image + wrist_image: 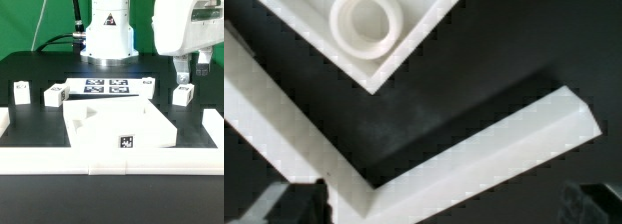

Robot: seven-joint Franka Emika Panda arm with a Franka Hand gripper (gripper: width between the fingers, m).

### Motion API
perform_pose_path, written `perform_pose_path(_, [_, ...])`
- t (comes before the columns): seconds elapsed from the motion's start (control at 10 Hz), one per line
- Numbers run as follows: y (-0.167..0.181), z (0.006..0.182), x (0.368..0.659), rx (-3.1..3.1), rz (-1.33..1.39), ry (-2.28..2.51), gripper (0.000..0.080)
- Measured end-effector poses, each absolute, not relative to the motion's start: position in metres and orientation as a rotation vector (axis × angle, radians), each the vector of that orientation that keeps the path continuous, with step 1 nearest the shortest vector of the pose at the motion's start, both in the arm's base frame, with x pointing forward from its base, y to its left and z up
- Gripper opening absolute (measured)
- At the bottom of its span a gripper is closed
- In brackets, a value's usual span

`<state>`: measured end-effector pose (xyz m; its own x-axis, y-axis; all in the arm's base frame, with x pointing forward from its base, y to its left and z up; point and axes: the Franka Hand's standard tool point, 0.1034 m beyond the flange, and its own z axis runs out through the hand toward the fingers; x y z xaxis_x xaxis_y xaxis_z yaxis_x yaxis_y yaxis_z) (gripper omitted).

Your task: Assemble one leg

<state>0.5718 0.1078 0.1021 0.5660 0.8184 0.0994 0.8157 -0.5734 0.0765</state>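
A small white leg (182, 94) with a marker on its side stands on the black table at the exterior view's right. My gripper (188, 76) hangs above the white fence's right front corner, open and empty, not touching it. Two more legs (21, 93) (54, 95) stand at the exterior view's left. The large white tray panel (100, 128) lies in the middle. In the wrist view my gripper (438, 212) shows only dark fingertips (287, 205) at the picture's corners, wide apart with nothing between them. One tray corner with its round hole (367, 25) shows there. No leg shows in that view.
The marker board (108, 87) lies behind the tray, before the robot base (107, 35). A low white fence (110, 158) runs along the front and up both sides (213, 125). Its corner shows in the wrist view (491, 130).
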Motion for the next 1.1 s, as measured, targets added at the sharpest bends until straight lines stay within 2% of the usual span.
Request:
perform_pose_path(0.9, [0.107, 0.102, 0.572, 2.761, 0.192, 1.440, 0.0650])
perform_pose_path(1.1, [0.098, 0.089, 0.554, 2.710, 0.195, 1.523, 0.0650])
